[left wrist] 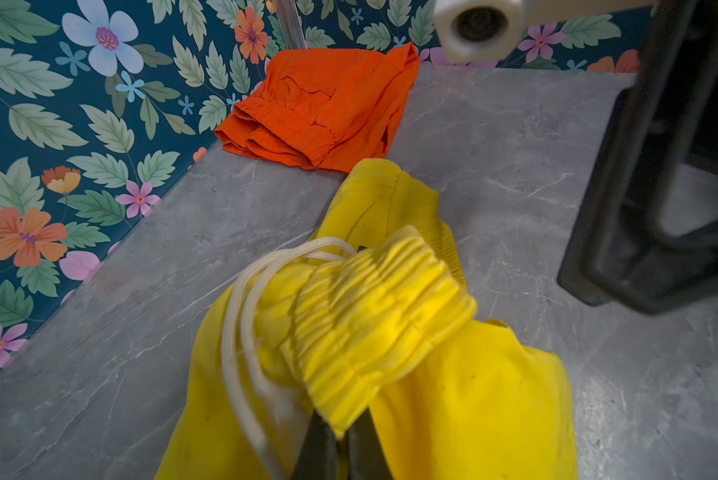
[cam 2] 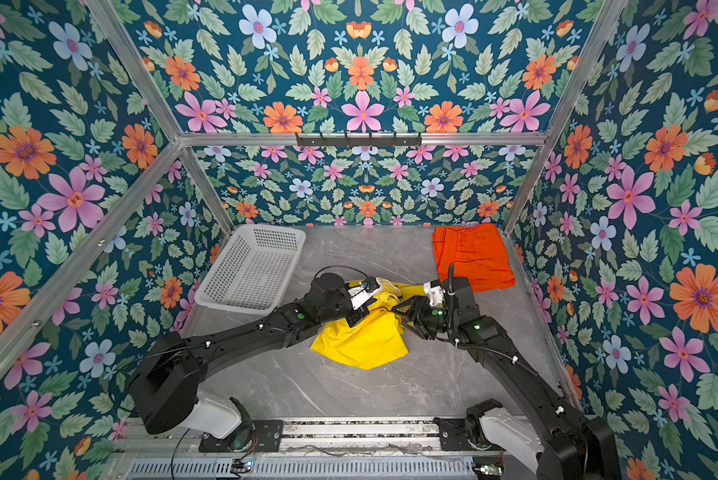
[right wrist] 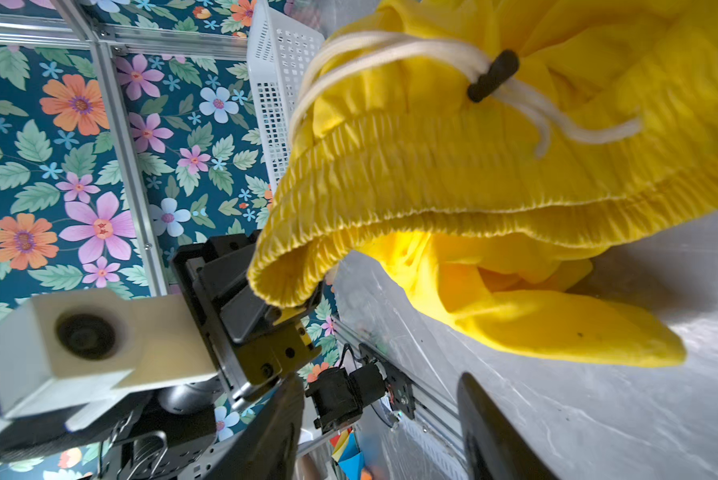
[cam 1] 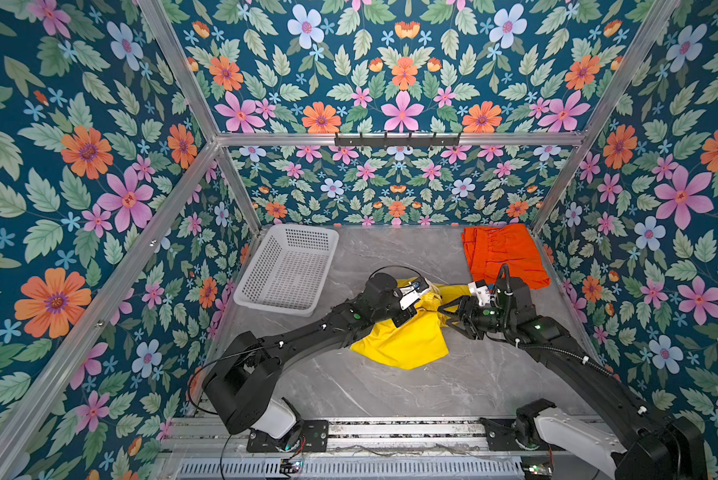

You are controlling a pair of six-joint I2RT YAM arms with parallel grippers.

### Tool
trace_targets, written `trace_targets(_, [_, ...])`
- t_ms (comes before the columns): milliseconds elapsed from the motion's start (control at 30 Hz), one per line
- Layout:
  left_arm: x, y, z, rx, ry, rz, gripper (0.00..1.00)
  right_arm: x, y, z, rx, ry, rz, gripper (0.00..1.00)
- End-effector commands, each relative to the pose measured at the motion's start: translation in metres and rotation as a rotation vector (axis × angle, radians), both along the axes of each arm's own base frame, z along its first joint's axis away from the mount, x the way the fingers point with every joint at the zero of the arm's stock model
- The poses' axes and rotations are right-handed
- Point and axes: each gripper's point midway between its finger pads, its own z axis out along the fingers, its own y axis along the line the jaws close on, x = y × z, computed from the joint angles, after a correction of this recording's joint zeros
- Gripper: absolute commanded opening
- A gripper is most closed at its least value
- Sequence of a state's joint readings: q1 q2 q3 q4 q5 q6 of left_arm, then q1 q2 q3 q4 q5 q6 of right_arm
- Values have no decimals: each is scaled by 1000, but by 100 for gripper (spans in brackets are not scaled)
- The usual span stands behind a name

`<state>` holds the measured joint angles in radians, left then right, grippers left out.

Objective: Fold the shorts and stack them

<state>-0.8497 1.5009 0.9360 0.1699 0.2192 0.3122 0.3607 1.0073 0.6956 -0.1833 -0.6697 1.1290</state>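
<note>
The yellow shorts [cam 1: 407,345] lie bunched mid-table, one end lifted. My left gripper [left wrist: 340,432] is shut on the end of their gathered waistband [left wrist: 374,316], beside the pale drawstring [left wrist: 241,324]. In the right wrist view, the left gripper [right wrist: 284,305] pinches that same waistband end. My right gripper [cam 1: 446,318] stands open just right of the yellow shorts, nothing between its fingers [right wrist: 282,415]. The orange shorts [cam 1: 500,257] lie folded at the back right corner, also in the left wrist view [left wrist: 328,104]. Both top views show the same layout [cam 2: 361,345].
A white perforated basket [cam 1: 266,249] sits at the back left, flat on the table. The grey marble table [cam 1: 390,395] is bare in front of the shorts. Floral walls and aluminium posts close in three sides. Arm bases stand on the front rail [cam 1: 390,432].
</note>
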Motion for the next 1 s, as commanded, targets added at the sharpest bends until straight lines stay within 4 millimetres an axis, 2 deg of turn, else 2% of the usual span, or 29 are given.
trace_targets(0, [-4,-2,-2,-5,34,-15,0,16,5,23,113,-17,-94,63])
trace_targets(200, [-9,-5,-6,2,50,-29,0,30,15,21,207,20,-151,64])
trace_targets(367, [-12,-9,-6,3,60,-45,0,39,23,28,229,7,-151,65])
trace_targets(667, [-24,-18,2,-24,62,-98,0,52,24,9,207,48,-194,63])
trace_targets(733, [-29,-21,4,-35,68,-126,0,55,25,9,191,39,-196,59])
trace_targets(867, [-33,-21,9,-47,65,-139,1,64,27,1,139,25,-183,31])
trace_targets(933, [-28,-15,12,-45,62,-94,8,66,24,4,109,-4,-179,18])
trace_targets(967, [-23,-10,15,-41,57,-56,19,68,21,10,89,-32,-175,13])
